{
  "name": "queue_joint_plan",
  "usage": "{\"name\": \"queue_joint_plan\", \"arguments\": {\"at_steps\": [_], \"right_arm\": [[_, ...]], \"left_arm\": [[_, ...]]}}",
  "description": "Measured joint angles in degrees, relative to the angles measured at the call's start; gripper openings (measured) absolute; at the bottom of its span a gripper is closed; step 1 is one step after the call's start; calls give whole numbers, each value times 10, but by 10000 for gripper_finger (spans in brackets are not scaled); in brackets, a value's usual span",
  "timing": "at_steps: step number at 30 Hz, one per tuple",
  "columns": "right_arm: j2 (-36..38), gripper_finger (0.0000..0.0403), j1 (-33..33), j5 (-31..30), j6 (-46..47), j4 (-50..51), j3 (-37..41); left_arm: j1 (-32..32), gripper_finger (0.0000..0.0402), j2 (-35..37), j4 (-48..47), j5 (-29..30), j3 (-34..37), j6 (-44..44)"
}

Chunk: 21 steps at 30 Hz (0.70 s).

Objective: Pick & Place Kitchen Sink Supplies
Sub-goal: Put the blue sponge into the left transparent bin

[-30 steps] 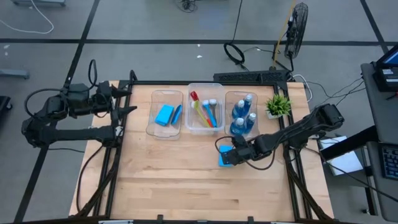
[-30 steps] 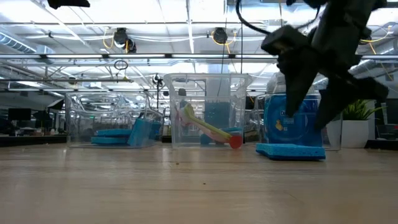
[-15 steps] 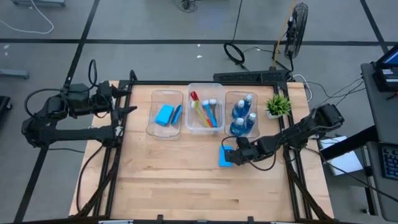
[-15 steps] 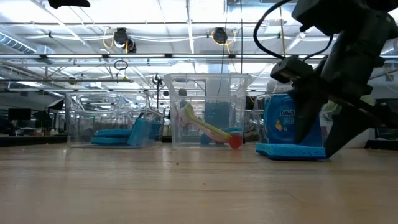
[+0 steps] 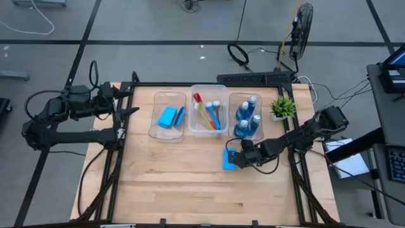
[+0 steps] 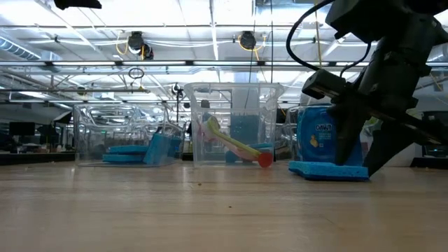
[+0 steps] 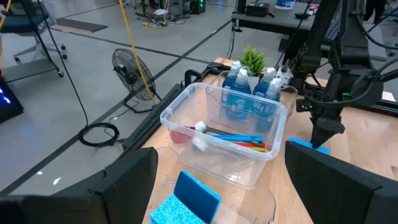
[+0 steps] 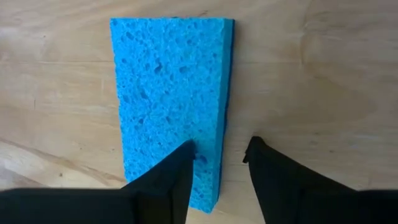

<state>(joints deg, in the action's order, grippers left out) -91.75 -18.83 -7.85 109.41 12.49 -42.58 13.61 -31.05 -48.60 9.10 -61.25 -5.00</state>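
Overhead: one table [image 5: 177,190], two arms, three tubs [image 5: 208,109] in a row, one plant [image 5: 282,106]. Counted inside: three sponges in the left tub, four brushes [image 5: 209,115] in the middle, four bottles [image 5: 248,119] in the right; one more sponge [image 5: 229,159] flat on the wood before the bottles' tub. Right gripper [image 8: 219,163] down on it, half-closed, one finger on top, one just off its long edge, no hold yet; left gripper [image 5: 131,111] wide open, idle at the table's left edge.
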Motion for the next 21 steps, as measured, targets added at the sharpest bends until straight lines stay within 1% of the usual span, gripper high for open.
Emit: {"name": "queue_joint_plan", "arguments": {"at_steps": [7, 16, 21], "right_arm": [[-2, 98, 0, 4, 7, 4, 1], [-3, 11, 0, 7, -13, 19, 1], [-4, 3, -4, 31, -50, 9, 2]], "left_arm": [[0, 351, 0, 0, 0, 0, 0], [0, 351, 0, 0, 0, 0, 0], [0, 351, 0, 0, 0, 0, -11]]}}
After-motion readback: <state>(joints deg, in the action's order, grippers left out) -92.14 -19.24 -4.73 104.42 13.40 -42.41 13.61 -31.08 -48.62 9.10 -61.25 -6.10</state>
